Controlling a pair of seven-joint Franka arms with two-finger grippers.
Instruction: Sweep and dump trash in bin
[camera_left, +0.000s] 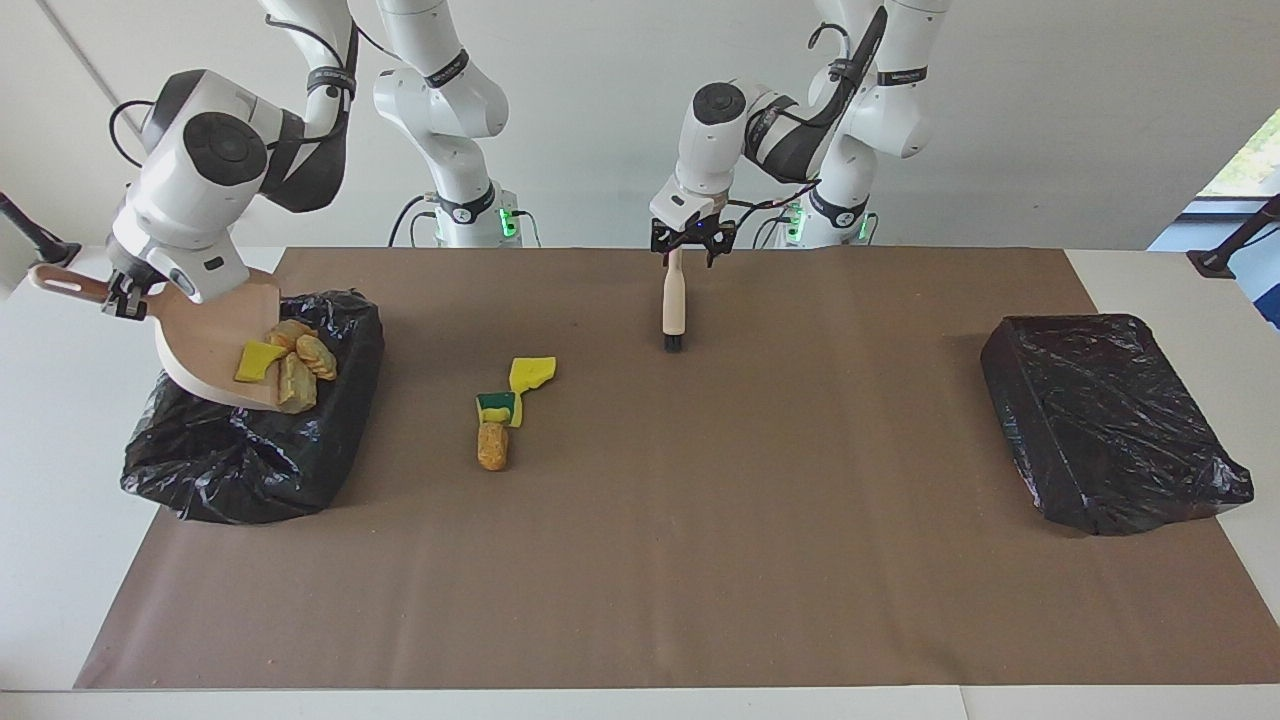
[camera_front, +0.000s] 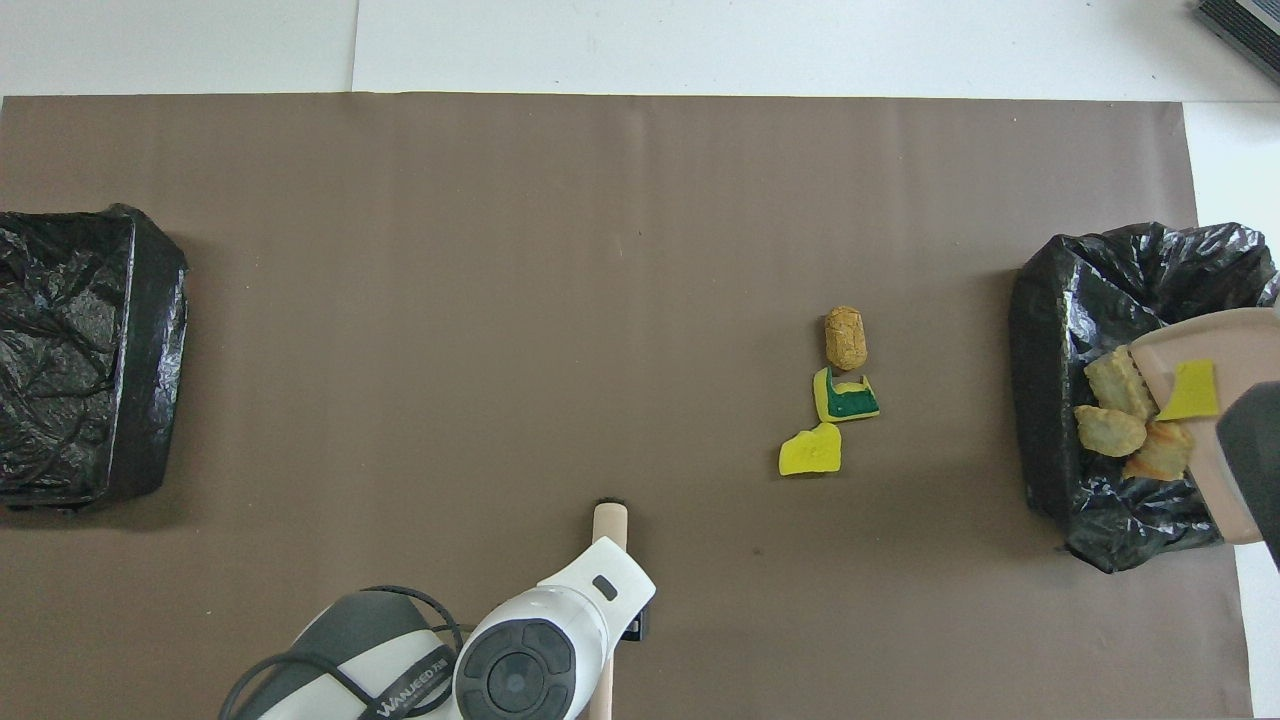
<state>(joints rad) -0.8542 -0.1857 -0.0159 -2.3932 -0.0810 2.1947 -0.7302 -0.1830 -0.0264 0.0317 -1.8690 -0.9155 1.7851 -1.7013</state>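
We find the right claw (camera_left: 128, 296) clamped on the handle of a dustpan (camera_left: 205, 350), which hangs tilted over the bin (camera_left: 300, 450) at the right arm's end of the bench (camera_left: 40, 480). Four pieces of trash (camera_left: 290, 365), one yellow and three tan, sit at the pan's lowered lip above the bin's open mouth; none is seen inside the bin as yet.

The left claw (camera_left: 690, 243) is opening at the handle of a brush (camera_left: 675, 305), with the brush's bristles just above or on the brown mat (camera_left: 700, 550); we cannot tell which.

Three scraps lie on the mat, well apart from the bin toward the middle of the bench: a yellow sponge bit (camera_left: 532, 374), a green-backed sponge bit (camera_left: 497, 406) and a cork-like lump (camera_left: 492, 446), in a short row.

Risks noted:
- The load sits toward the pan's edge nearest the middle of the bench. In our judgement, a sideways tip could drop a piece against the bin's wall and onto the mat.
- The bin's liner is loose and crumpled; a pan lowered too far could snag it and drag the bin.
- The cork-like lump looks round and may roll away from the brush.

A second bin (camera_left: 1110, 425) stands at the left arm's end, well apart from the first.
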